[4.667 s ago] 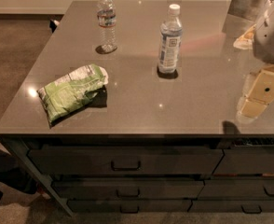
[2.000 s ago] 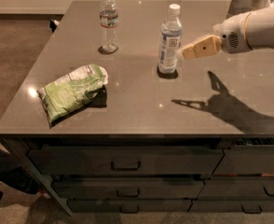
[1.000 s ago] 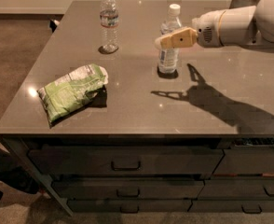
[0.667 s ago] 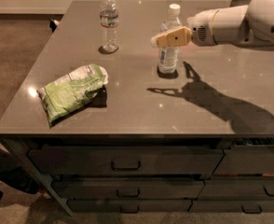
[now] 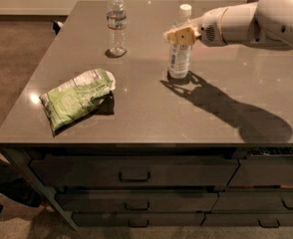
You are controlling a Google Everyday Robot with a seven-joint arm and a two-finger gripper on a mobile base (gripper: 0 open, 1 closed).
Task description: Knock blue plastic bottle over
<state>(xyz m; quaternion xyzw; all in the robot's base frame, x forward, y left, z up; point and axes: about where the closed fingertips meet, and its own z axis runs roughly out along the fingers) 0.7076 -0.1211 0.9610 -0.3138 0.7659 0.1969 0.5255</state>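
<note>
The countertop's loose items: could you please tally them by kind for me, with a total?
Plastic bottles: 2, the blue plastic bottle and the slimmer clear bottle.
Green snack bag: 1.
Total: 3.
The gripper is at the blue plastic bottle's upper part, just below its cap.

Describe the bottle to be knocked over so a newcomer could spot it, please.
On the grey countertop, toward the back, the tan gripper is at the upper part of a wide blue-tinted plastic bottle. It has a tall pale label; the slimmer clear bottle leftward has a narrow band.
</note>
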